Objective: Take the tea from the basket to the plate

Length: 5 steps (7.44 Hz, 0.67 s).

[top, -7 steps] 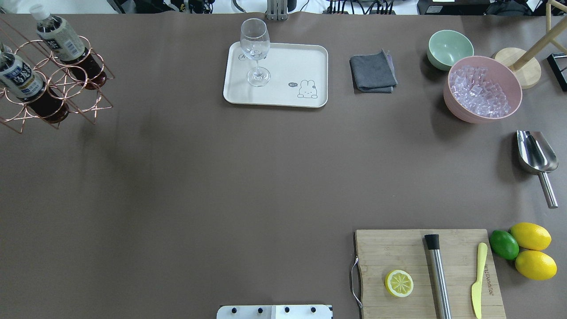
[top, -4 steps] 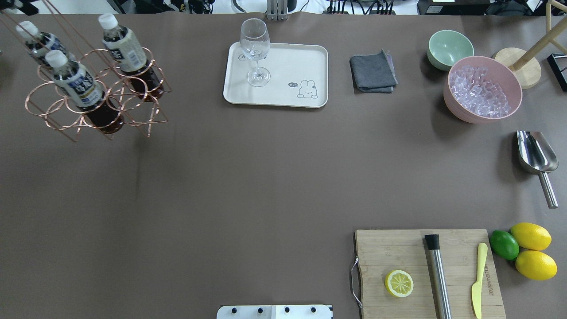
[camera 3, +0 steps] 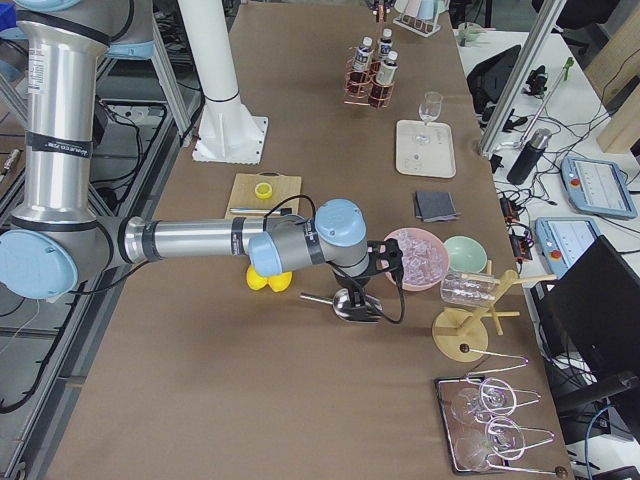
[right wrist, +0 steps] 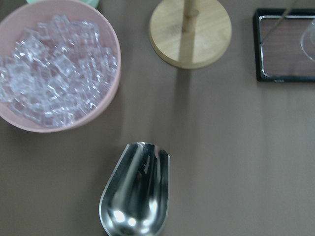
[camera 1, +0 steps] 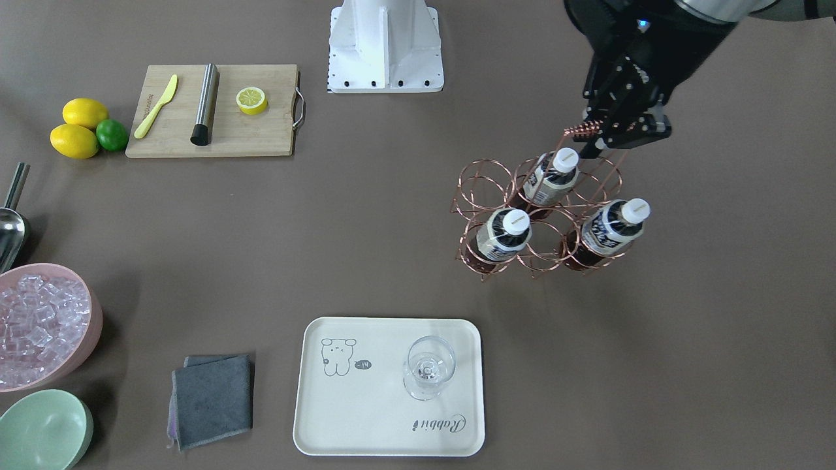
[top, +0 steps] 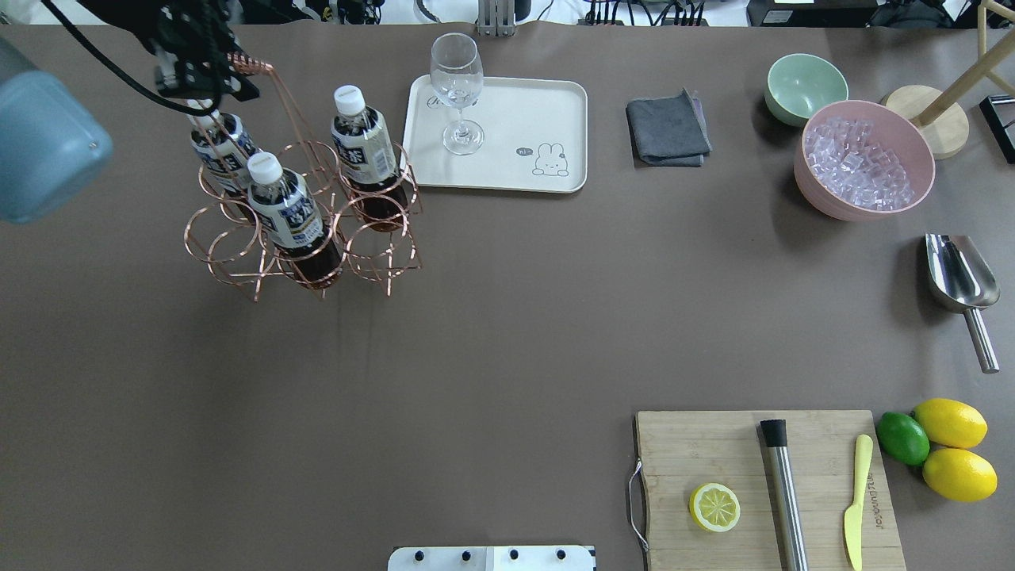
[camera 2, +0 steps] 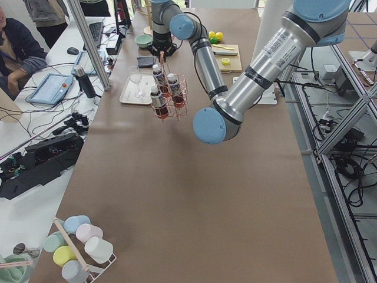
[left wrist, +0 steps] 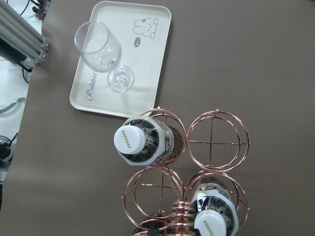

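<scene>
Holding the basket [left wrist: 218, 142] by its handle top with the left gripper [camera 1: 597, 137], closed on the wire. Standing upright in its rings below, the tea [top: 365, 155], the plate [top: 507, 111] just beside, rightward. The right gripper open and empty, well apart.

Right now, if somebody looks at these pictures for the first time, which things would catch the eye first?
The rose-gold wire basket with three tea bottles stands out, near the cream plate, held at its tall handle by the jaws of the left gripper. Next come the wine glass standing on the plate and the pink bowl of ice on the robot's right.
</scene>
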### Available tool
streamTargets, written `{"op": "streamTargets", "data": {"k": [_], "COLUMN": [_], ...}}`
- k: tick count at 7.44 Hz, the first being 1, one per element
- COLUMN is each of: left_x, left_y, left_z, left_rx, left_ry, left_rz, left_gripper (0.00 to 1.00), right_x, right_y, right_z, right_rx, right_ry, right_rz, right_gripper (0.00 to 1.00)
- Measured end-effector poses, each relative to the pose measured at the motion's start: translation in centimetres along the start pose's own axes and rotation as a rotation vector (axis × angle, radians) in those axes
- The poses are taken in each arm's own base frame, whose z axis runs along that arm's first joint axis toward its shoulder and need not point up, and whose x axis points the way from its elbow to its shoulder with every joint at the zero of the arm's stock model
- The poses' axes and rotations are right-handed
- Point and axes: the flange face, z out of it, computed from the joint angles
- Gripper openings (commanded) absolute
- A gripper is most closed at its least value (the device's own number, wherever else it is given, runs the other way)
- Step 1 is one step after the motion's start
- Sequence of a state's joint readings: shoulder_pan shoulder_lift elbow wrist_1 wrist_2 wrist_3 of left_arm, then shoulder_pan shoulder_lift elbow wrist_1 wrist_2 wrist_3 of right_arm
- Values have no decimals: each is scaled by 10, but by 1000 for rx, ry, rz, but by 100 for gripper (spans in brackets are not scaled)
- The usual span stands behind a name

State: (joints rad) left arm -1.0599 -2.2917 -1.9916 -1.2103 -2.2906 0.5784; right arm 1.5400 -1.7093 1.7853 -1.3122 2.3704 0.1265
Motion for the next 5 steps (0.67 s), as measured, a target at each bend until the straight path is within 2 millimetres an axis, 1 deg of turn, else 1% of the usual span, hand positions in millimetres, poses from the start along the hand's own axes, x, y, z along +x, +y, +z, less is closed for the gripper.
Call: {"op": "streamTargets", "data": {"k": [2, 3, 5], "left_x": [43, 68, 111], "left_y": [-64, -93, -137], "left_z": [29, 45, 71], "left_rx": [5, 4, 3], "left_ry": [8, 11, 12], "left_rz": [-18, -19, -10], "left_gripper": [0, 0, 0], "right_x": [-49, -77, -136], "right_y": [-15, -21, -36], "right_z": [1, 0, -3], "right_rx": [142, 202, 314], "right_ry": [-82, -133, -258], "right_rz": [-54, -92, -134], "right_gripper": [100, 100, 100]}}
